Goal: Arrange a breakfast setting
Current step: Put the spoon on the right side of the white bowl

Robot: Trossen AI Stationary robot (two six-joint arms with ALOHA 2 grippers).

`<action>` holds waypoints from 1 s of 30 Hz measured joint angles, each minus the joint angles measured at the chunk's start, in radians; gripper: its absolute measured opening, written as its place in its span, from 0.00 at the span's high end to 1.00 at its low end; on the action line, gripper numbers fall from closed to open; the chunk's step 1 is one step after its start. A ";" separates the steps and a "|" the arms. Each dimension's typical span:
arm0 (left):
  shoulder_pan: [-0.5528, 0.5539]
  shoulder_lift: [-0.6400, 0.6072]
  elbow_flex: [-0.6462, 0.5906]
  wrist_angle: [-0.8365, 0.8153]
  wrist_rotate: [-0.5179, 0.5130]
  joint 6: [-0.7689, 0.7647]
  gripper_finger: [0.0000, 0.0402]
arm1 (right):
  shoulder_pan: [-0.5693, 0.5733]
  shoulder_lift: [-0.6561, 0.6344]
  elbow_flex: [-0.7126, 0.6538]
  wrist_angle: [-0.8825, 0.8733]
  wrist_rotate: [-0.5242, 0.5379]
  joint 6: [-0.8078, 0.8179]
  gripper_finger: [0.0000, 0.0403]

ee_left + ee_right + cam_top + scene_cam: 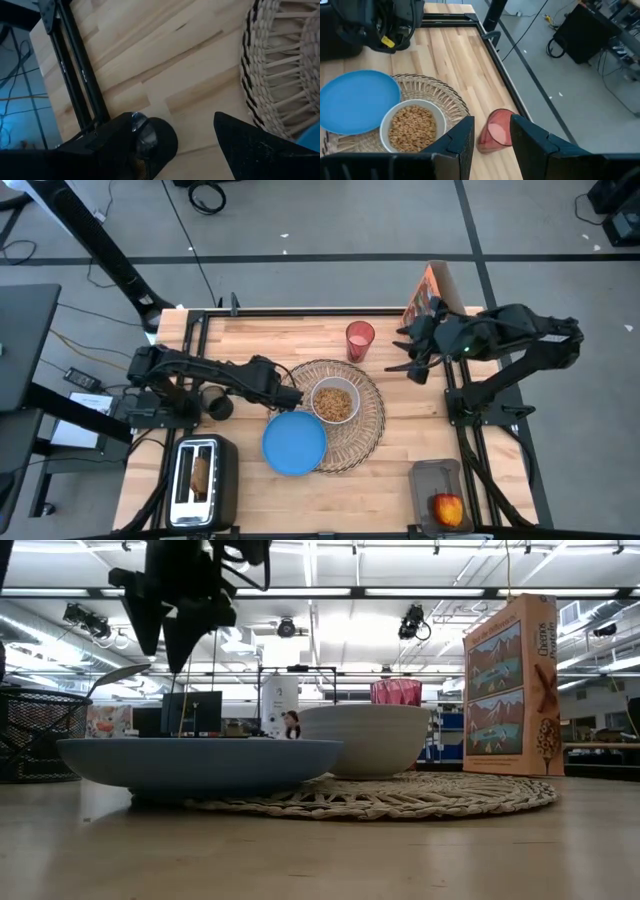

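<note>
On the surface seen from above, the mat carries the bowl of cereal, and the blue plate overlaps the mat's near-left rim. The left pincer hovers at the mat's left edge, just beyond the plate, with nothing in it. Left of the mat, beside the left arm, stands a dark holder, and nearer the front a toaster with the toast in its slot. The apple lies well to the mat's right in a tray, while the cup and cereal box stand behind the mat, near the right pincer. So the left arm looks better placed for the toast and holder, the right for the apple.

At table height, the left pincer hangs point-down above the plate. Left of the mat, a spoon leans up out of the mesh holder, handle down, so I judge a grasp would come from above.

In the left wrist view, the left pincer stands wide open and empty over bare wood beside the mat.

In the right wrist view, the right pincer shows a narrow gap holding nothing, with the cup just ahead, behind the mat.
</note>
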 joint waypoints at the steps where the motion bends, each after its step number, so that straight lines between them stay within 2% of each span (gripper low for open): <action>1: 0.001 0.004 0.000 0.004 0.000 0.001 0.29 | -0.003 -0.009 0.000 -0.003 0.000 -0.008 0.67; 4: 0.006 0.001 0.000 0.001 0.011 0.010 0.29 | -0.013 -0.036 0.000 -0.007 -0.020 -0.023 0.67; 10: 0.016 -0.012 0.000 0.003 0.019 0.215 0.29 | -0.031 -0.075 0.000 -0.008 -0.045 -0.065 0.67; 19: 0.078 -0.013 0.000 0.003 0.022 0.694 0.29 | -0.040 -0.111 0.000 -0.018 -0.047 -0.075 0.67; 22: 0.084 -0.043 0.001 0.001 0.078 0.834 0.29 | -0.040 -0.118 0.000 -0.055 -0.063 -0.053 0.67; 25: 0.112 -0.105 0.002 0.003 0.154 0.911 0.29 | -0.040 -0.123 0.000 -0.089 -0.103 -0.001 0.67; 30: 0.241 -0.247 0.007 0.001 0.313 1.053 0.29 | -0.040 -0.124 0.000 -0.093 -0.127 0.079 0.67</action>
